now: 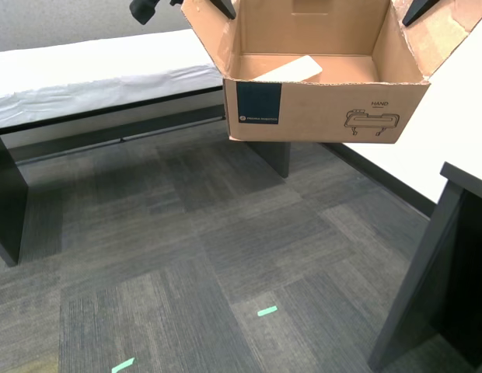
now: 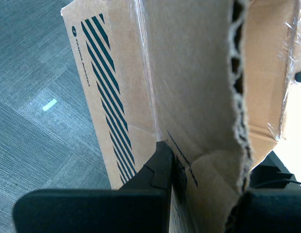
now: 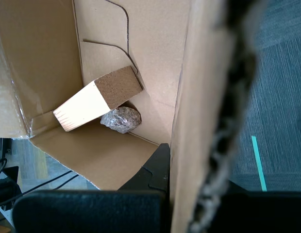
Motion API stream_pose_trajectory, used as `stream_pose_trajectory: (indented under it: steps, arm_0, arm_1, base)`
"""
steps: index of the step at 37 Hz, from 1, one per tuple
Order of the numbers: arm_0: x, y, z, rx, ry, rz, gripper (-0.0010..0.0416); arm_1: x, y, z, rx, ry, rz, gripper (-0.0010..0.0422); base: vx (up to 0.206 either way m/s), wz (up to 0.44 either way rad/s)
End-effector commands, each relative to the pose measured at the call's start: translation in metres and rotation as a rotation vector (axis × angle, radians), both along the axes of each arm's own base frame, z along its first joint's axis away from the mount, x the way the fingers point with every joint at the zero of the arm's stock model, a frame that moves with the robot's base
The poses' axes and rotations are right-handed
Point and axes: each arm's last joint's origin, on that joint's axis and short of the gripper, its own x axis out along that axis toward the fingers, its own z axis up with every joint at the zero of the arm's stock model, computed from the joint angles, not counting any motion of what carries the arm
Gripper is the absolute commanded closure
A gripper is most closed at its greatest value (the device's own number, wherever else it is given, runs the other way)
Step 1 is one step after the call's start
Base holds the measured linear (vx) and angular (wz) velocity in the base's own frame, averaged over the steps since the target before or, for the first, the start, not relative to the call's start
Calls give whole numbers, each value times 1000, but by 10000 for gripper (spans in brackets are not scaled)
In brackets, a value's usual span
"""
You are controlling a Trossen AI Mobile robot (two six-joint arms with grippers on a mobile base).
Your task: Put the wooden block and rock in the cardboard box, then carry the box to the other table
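Exterior view: the cardboard box (image 1: 326, 101) hangs in the air above grey carpet tiles (image 1: 148, 256), flaps splayed outward, dark blue label panel and a printed line drawing on its near face; a pale face of the wooden block (image 1: 291, 70) shows inside. The other table (image 1: 85, 78), draped in wrinkled white cloth, sits behind at the exterior view's left; a smooth off-white wall (image 1: 435, 148) runs along the exterior view's right. First wrist view: my first gripper (image 3: 196, 194) pinches a box wall, corrugated edge sandwiched between the black fingers (image 3: 150, 170). Inside, well away from the fingers, the block (image 3: 94, 99) leans tilted in a corner, smooth light face and grainy end showing; the rock (image 3: 121, 119), rough and grey-brown, lies tucked under it, touching. Second wrist view: my second gripper (image 2: 204, 194) clamps another wall, torn ragged corrugated edge between the fingers (image 2: 158, 167), blue stripes on the outer face. Green tape marks (image 1: 267, 311) dot the carpet.
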Motion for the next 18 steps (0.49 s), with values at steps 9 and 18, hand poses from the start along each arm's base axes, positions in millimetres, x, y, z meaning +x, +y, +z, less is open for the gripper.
stream_pose_trajectory:
  steps: [9,18]
  arm_0:
    - [0,2,1,31,-6,15,406]
    - [0,2,1,31,-7,15,406]
  arm_1:
    - [-1,-2,2,-28,5,-23,413]
    - [-1,-2,2,-28,5,-24,413]
  base:
    - [114,108]
    - [115,149]
